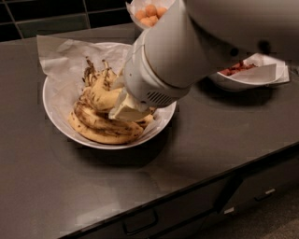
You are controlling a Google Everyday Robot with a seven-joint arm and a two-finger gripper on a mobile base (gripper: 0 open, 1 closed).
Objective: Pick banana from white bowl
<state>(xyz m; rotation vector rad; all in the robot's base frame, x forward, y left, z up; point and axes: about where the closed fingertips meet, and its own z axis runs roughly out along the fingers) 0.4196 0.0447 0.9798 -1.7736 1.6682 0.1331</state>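
Observation:
The wide white bowl (pixel 52 109), lined with crinkled white paper, sits on the dark counter at the left and holds several bananas. A plump yellow banana (pixel 99 91) with brown freckles is raised at the top of the pile, with its dark stem end toward the back. Flatter, brown-streaked bananas (pixel 100 133) lie under it at the bowl's front. My gripper (pixel 124 111) reaches down into the bowl from the upper right. Its pale fingers hold the right end of the top banana. The thick white arm hides the bowl's right half.
A small white bowl of orange round fruit (pixel 149 10) stands at the back behind the arm. Another white bowl with red pieces (pixel 250 74) stands at the right. The counter's front edge, with drawers (pixel 140 221) below it, runs along the bottom.

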